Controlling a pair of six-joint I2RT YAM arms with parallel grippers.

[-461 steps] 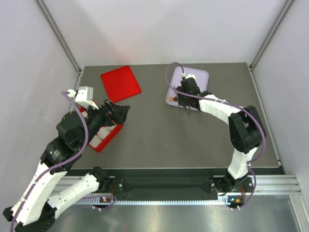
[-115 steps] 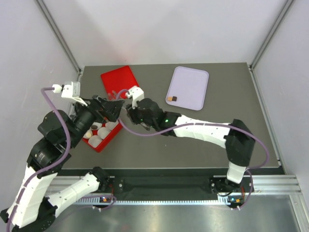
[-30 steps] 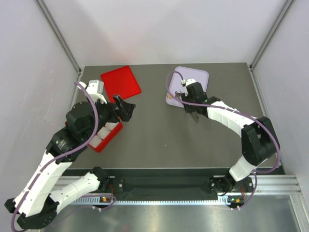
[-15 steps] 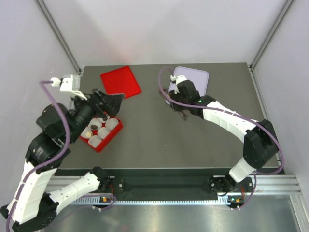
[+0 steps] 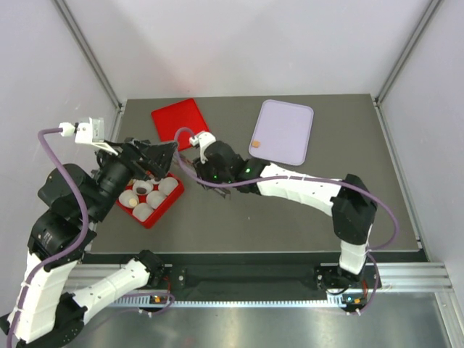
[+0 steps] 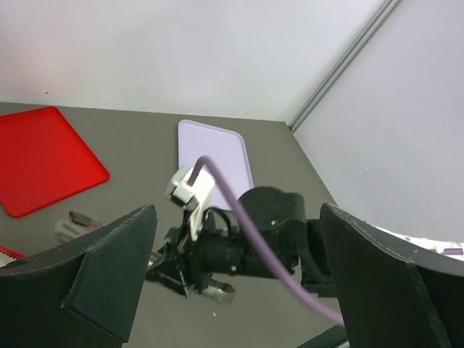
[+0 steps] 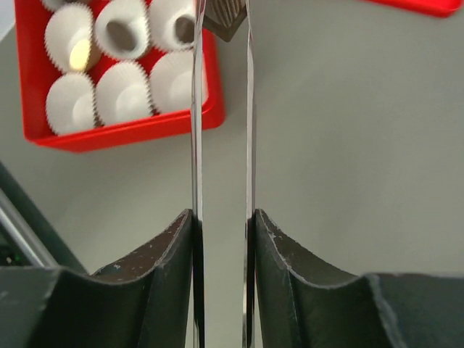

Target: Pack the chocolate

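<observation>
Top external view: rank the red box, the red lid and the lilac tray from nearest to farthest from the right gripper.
1. Red box, front left, its corner just beside the right gripper, whose fingers hold a chocolate.
2. Red lid, back left, behind the gripper.
3. Lilac tray, back right, farthest.

The left arm point(image 5: 45, 283) and right arm point(image 5: 297, 190) have white shells with black joints. A purple cable point(image 5: 49, 134) loops along each. The left claw point(image 5: 161, 156) has broad black fingers point(image 6: 109, 268); the right claw point(image 7: 222, 22) has two thin silver blades point(image 7: 196, 109).
</observation>
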